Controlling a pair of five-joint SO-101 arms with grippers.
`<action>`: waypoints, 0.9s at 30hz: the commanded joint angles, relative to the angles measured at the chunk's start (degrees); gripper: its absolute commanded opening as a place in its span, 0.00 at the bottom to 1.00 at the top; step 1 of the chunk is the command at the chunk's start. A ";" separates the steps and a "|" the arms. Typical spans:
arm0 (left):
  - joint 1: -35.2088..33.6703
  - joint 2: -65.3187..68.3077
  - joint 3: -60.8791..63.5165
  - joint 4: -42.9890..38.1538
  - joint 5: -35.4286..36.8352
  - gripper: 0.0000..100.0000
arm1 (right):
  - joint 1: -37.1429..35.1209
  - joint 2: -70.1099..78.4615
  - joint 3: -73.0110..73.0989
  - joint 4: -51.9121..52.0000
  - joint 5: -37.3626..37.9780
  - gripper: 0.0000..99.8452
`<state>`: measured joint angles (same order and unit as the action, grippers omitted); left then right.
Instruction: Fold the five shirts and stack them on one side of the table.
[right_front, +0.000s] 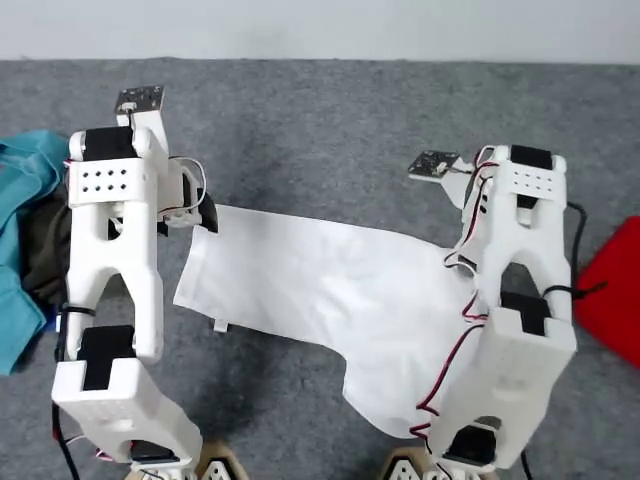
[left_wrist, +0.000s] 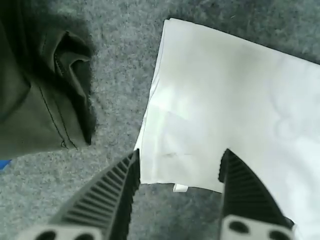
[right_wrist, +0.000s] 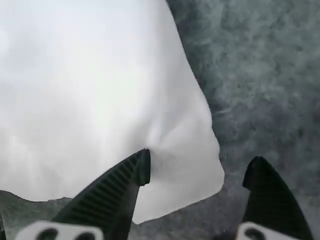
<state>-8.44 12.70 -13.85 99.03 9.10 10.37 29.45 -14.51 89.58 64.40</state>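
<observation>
Straddling the nine-o'clock edge of the white shirt (right_front: 330, 290) with the left gripper (left_wrist: 181, 155) part open, its three-o'clock corner with the right gripper (right_wrist: 200, 157) spread wide, long axis running between.

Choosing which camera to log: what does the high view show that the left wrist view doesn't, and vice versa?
High view, not left wrist: the left arm and right arm, a teal garment, a red garment. Left wrist, not high: the ribbing on the part-open left gripper's fingers, the dark shirt's seams. Both: white shirt, dark shirt, grey table.
</observation>
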 joint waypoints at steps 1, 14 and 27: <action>0.44 -3.25 -0.13 1.67 0.18 0.24 | -0.57 0.40 -2.46 -0.66 -0.18 0.27; 0.44 -3.16 -0.13 1.67 0.18 0.24 | -0.57 2.51 -2.55 -5.49 -0.18 0.01; 0.44 -3.16 -0.04 1.67 0.18 0.24 | 2.59 2.51 -2.55 -31.08 -0.53 0.01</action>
<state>-8.44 12.70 -13.67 99.03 9.10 11.16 32.18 -14.68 65.58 64.48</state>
